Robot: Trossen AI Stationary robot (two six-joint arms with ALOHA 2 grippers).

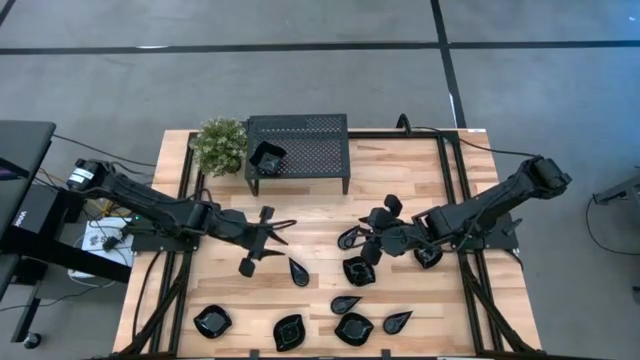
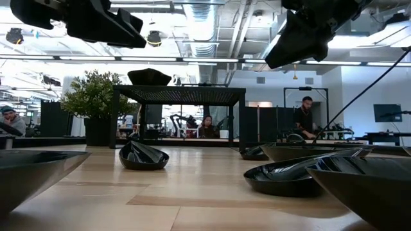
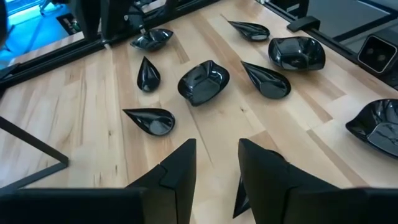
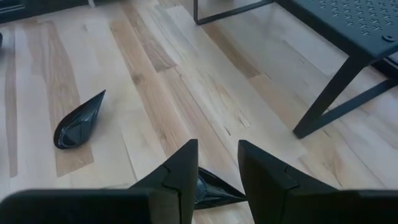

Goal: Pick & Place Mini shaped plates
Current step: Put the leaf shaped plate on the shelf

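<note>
Glossy black mini plates lie scattered on the wooden table: a cluster near the right gripper (image 1: 358,270) and a row along the near edge (image 1: 290,330). One plate (image 1: 267,157) sits on top of the black perforated stand (image 1: 310,150). My left gripper (image 1: 268,235) (image 3: 217,165) hovers open at mid-table, left of centre, with a dark plate edge (image 3: 242,194) showing below its fingers. My right gripper (image 1: 372,232) (image 4: 217,165) hovers open over a teardrop plate (image 4: 214,186) that lies on the table. Another teardrop plate (image 4: 78,118) lies farther left. In the low view both arms are raised off the table.
A potted plant (image 1: 220,145) stands left of the stand at the far side. The stand's legs (image 4: 336,93) rise close to the right gripper's far side. Bare wood (image 1: 320,215) lies between the two grippers. People sit and stand in the room beyond the table.
</note>
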